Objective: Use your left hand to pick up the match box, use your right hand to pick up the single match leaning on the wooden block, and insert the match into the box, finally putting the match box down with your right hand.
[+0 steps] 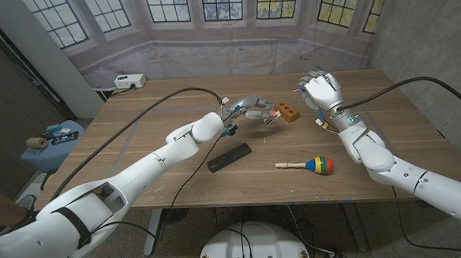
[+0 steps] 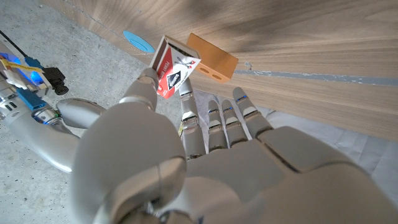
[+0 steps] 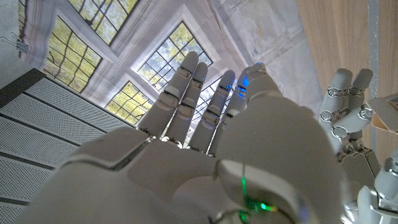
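Two hands up over table [image 1: 178, 175]. L hand [image 1: 255, 112] pinches match box [image 2: 174, 70] btwn thumb & fingers [image 2: 189, 118], just beside wooden block [image 1: 289, 112]. R hand [image 1: 321, 89] empty, nearly closed, raised right of block.

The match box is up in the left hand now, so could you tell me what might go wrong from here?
1. The left hand holds the match box only between thumb and a fingertip, tilted; it may slip or twist.
2. The box hangs close to the wooden block; a nudge could shift the block.
3. The right hand, raised and nearly closed, must pinch something as thin as a match.
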Tool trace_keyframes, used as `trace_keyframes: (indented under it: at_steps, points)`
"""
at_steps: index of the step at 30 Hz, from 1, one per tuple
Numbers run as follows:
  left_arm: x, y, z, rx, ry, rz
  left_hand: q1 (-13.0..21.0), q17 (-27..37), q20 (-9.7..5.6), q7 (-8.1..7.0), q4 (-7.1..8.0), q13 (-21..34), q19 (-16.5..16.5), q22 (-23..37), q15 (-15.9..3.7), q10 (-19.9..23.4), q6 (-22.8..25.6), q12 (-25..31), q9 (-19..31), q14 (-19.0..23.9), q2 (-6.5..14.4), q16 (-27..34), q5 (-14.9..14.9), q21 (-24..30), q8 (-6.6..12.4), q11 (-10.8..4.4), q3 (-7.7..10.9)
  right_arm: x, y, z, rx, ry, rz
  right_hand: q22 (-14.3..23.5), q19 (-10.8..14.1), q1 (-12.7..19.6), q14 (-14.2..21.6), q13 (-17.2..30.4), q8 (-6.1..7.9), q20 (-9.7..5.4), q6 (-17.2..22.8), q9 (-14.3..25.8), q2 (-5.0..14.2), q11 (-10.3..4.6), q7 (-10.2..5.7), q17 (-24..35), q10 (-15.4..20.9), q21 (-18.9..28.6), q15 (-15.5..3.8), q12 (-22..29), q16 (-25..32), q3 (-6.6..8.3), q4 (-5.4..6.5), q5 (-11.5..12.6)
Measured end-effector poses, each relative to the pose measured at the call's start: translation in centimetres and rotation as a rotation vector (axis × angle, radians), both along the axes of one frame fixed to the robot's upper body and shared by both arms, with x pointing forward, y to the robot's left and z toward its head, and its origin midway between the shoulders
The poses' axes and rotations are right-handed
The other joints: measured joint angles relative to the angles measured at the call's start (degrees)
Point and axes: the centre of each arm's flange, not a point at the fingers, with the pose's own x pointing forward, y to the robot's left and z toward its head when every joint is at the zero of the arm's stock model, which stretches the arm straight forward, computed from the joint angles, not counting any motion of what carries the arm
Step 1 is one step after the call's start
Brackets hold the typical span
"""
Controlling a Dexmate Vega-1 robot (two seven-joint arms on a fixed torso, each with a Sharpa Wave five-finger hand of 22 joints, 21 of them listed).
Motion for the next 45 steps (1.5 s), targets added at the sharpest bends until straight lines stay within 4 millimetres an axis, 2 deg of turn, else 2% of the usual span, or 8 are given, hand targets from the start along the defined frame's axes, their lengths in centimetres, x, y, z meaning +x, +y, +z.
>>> trace_keyframes:
  at_steps: [24,45]
  points:
    - [-0.1,-0.4,0.6,0.028,-0.01,-0.007,0.0,-0.1,-0.2,-0.19,-0.09,0.0,-0.2,0.1,0.0,0.0,0.2,0.0,0.2,0.0,0.0,0.0,0.2,0.0,-0.18,0.0,0.42,-0.7,1.0,-1.2,-0.037,-0.07,-0.003,0.0,0.0,0.2,0.4,0.0,0.05,0.0,0.2,0.0,0.23,0.31,0.2,0.0,0.3,0.0,-0.17,0.0,-0.2,0.0,0.0,0.0]
    - [-0.4,-0.6,1.0,0.03,-0.025,-0.035,0.0,-0.1,-0.2,-0.17,-0.09,0.0,-0.2,0.1,0.0,0.0,0.2,0.0,0.2,0.0,0.0,0.0,0.2,0.0,-0.22,0.0,0.4,-2.2,2.9,-1.3,-0.116,-0.122,0.018,0.0,0.0,0.2,1.0,0.0,0.01,0.01,0.3,0.0,0.22,0.31,0.07,0.0,0.3,0.0,-0.42,0.0,-0.2,-0.23,0.24,0.0]
